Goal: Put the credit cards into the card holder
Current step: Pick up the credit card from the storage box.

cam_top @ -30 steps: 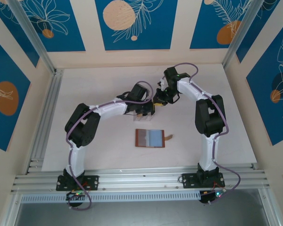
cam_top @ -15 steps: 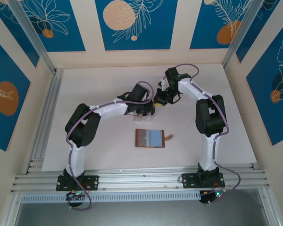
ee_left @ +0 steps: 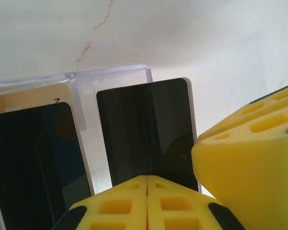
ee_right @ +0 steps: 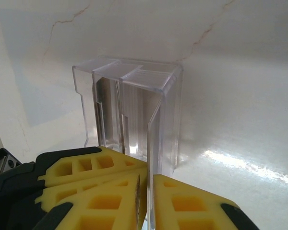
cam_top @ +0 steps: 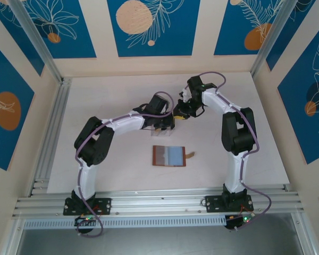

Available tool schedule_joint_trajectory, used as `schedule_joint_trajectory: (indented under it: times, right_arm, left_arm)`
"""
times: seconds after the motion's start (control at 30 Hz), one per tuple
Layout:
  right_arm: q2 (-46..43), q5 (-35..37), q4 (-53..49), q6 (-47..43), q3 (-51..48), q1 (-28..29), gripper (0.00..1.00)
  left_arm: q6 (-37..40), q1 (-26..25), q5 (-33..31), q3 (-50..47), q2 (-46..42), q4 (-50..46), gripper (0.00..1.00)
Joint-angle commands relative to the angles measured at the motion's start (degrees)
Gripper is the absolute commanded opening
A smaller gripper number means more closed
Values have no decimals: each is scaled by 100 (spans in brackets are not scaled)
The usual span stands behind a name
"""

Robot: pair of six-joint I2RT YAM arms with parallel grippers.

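Credit cards stand upright in a clear plastic box (cam_top: 162, 131) at 12 o'clock from the wallet (cam_top: 169, 156). The wallet lies open and flat near the middle of the tabletop (cam_top: 111, 159), blue-grey lining up and its small tab at 3 o'clock.

In the left wrist view a black card (ee_left: 146, 134) stands just right of the box's (ee_left: 110, 74) clear divider. At 9 o'clock from it, a second black card (ee_left: 36, 163) stands in front of a tan card (ee_left: 29, 96).

The left tool (ee_left: 148, 203) has its yellow fingers pressed together just below the first black card, whose lower edge is hidden behind them. I cannot tell whether they touch it.

At 4 o'clock in that view sits a yellow finger (ee_left: 249, 163) of the right tool (ee_right: 148, 191). That tool is clamped on a side wall of the box (ee_right: 129, 96), one finger on each face.
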Motion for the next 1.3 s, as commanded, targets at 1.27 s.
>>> schedule_joint_trajectory:
  times: [1.27]
  right_arm:
    - [-374,-1539,1028,819,-982,-157,38]
  left_arm:
    - [202,-124,-391,-203,513,-251,7]
